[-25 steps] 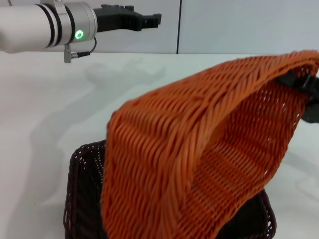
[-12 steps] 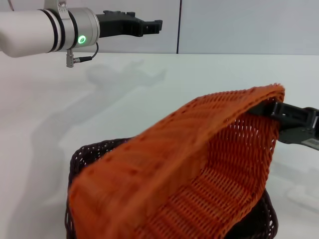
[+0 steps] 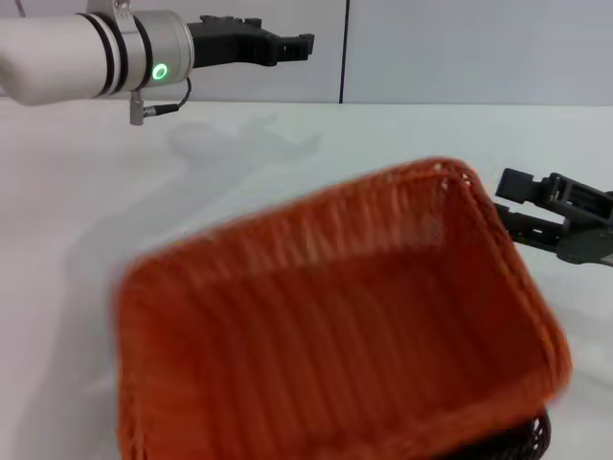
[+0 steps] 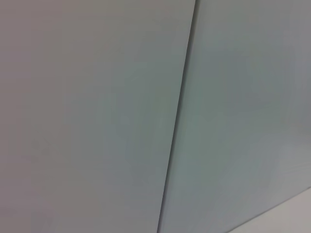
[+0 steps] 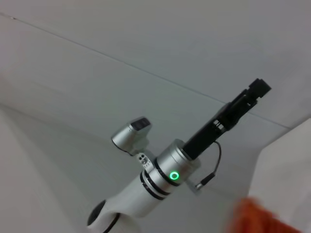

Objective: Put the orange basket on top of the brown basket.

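Head view: right gripper (image 3: pixel 505 203) (fingers apart) beside orange basket (image 3: pixel 326 326)

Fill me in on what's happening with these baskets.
The orange basket now lies open side up over the brown basket, of which only a dark sliver shows at the near right corner. The right gripper sits just off the orange basket's right end, fingers open and apart from the rim, so it appears to have let go. The left gripper is parked high at the far left, away from both baskets.
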